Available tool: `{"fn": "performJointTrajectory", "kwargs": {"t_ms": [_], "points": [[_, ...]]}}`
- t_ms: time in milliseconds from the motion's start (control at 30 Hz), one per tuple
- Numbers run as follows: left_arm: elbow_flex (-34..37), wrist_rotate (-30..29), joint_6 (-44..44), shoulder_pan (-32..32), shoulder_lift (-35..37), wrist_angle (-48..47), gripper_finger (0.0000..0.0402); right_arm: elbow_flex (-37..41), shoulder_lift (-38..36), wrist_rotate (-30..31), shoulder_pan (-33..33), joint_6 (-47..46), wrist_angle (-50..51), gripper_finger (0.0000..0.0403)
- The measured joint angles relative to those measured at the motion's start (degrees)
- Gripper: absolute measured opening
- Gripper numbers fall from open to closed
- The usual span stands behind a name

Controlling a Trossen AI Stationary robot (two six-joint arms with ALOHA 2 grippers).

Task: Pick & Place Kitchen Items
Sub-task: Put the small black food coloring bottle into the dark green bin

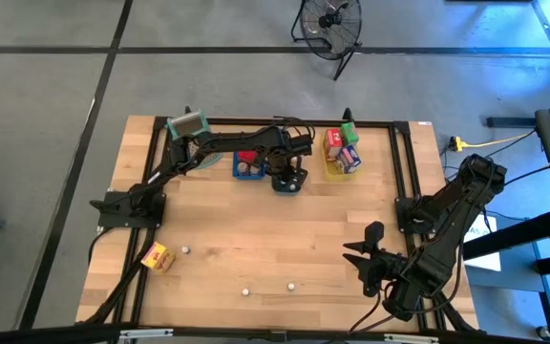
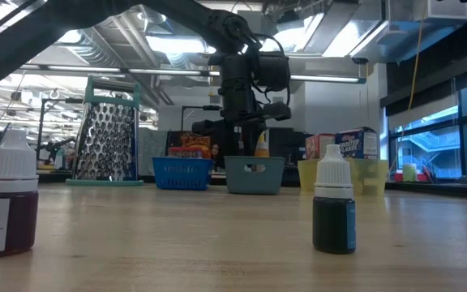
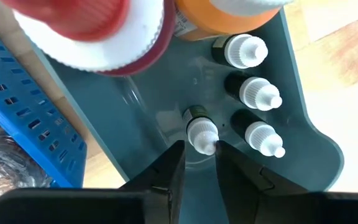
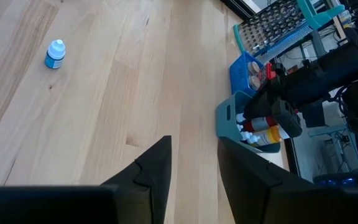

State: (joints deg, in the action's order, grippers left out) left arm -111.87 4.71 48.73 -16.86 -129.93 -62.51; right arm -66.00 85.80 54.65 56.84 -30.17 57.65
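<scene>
My left gripper point(image 1: 289, 180) reaches down into the grey tray point(image 3: 294, 146) at the table's far middle, shut on a small dark bottle point(image 3: 196, 117) with a white cap. Beside it in the tray stand three like bottles point(image 3: 257, 93), an orange bottle point(image 3: 222, 15) and a red-lidded jar point(image 3: 98, 31). My right gripper point(image 1: 369, 250) hangs open over the near right of the table with nothing between its fingers point(image 4: 157, 165). Loose small bottles point(image 1: 245, 290) and a red-yellow carton point(image 1: 156, 256) rest on the near table. My left gripper pinches the small bottle's white cap point(image 3: 202, 134) between its two fingertips point(image 3: 174, 158). The fingers come from above, pointing down. The bottle stands upright inside the grey tray. Whether its base rests on the tray floor I cannot tell.
A blue tray point(image 1: 246, 164) sits left of the grey one, a yellow tray with cartons point(image 1: 342, 155) right of it. A box grater point(image 1: 187, 124) stands at the far left. Two bottles point(image 2: 333, 207) point(image 2: 5, 203) stand near the table's front. Bare wood lies between.
</scene>
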Motion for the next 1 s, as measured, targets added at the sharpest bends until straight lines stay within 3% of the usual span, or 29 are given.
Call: {"fn": "performJointTrajectory", "kwargs": {"t_ms": [367, 767, 1000], "points": [[-0.06, 0.42, -0.28, 0.0, 0.02, -0.08, 0.0089, 0.0, 0.0, -0.72, 0.0, 0.0, 0.0, 0.0133], [-7.48, 0.1, -2.69, 0.4, 0.19, -2.56, 0.0093, 0.0, 0.0, -1.44, -0.02, -0.76, -0.02, 0.0133], [-16.17, 0.87, -6.64, 2.14, 0.11, -14.63, 0.0093, 0.0, 0.0, -2.74, 0.0, -1.06, -0.03, 0.0133]]}}
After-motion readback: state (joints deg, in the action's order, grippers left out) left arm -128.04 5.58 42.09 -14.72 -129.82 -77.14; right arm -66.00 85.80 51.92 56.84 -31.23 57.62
